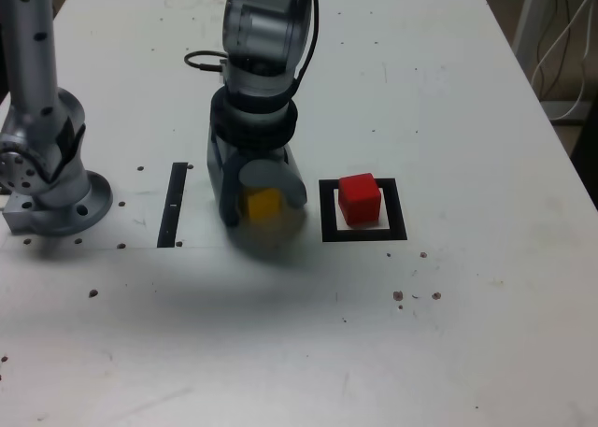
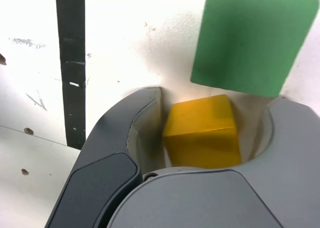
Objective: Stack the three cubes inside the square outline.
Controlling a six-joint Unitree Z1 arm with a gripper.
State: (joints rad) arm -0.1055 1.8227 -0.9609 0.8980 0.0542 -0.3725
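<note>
Red cube (image 1: 359, 198): sat inside outline (image 1: 329, 212)
Yellow cube (image 2: 202, 133): between hand (image 1: 263, 203) jaws; grip unclear
Green cube (image 2: 250, 41): unstacked on surface (image 1: 467, 334)

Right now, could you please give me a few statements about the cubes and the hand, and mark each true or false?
1. The red cube sits inside the square outline. True.
2. The yellow cube lies between the jaws of the hand. True.
3. The green cube is stacked on the red cube. False: it rests on the table beside the yellow cube.
4. The black strip lies inside the outline. False: it lies apart, on the exterior view's left.
</note>
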